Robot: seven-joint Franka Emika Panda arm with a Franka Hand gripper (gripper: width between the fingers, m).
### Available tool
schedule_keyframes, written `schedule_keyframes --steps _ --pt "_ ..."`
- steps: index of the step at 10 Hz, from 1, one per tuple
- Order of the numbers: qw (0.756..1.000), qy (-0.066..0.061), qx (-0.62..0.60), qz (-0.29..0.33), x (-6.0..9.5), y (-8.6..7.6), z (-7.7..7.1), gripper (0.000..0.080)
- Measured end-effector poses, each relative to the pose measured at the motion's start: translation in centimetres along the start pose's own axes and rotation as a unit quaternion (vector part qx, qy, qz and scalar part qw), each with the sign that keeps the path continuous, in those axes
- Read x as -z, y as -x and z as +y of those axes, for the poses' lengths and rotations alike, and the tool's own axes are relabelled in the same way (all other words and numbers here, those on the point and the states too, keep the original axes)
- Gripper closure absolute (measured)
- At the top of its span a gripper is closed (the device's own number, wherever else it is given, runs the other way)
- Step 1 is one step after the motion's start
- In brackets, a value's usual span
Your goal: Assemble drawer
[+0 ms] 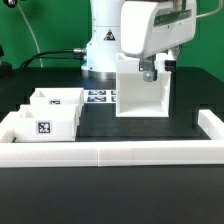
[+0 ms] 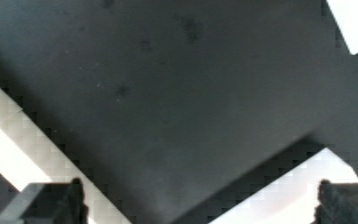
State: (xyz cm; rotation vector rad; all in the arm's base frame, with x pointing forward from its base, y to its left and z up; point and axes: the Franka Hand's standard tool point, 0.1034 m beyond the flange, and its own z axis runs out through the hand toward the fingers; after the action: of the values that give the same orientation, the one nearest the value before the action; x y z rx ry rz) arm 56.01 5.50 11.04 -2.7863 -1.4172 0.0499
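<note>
The tall white open-fronted box shell point(image 1: 140, 95) stands on the black table right of centre in the exterior view. My gripper point(image 1: 156, 70) hangs at the shell's upper right corner. In the wrist view the gripper point(image 2: 197, 205) is open, its two dark fingers point(image 2: 51, 205) set wide apart. Between them I see dark table and white edges point(image 2: 25, 130) that I take for the low border wall; I cannot tell whether the fingers touch the shell. Two small white open-top trays with tags sit at the exterior view's left, one behind point(image 1: 58, 100) and one in front point(image 1: 45, 125).
The marker board point(image 1: 100, 97) lies flat between the trays and the shell. A long low white wall point(image 1: 120, 152) borders the table's front and sides. The robot's white base point(image 1: 105, 45) stands behind, with a green backdrop.
</note>
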Motion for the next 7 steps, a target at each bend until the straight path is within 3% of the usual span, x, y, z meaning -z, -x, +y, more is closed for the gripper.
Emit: schedule_keyframes --steps 7 --pt "1.000 0.000 -0.008 0.000 0.05 0.05 -0.13 0.0150"
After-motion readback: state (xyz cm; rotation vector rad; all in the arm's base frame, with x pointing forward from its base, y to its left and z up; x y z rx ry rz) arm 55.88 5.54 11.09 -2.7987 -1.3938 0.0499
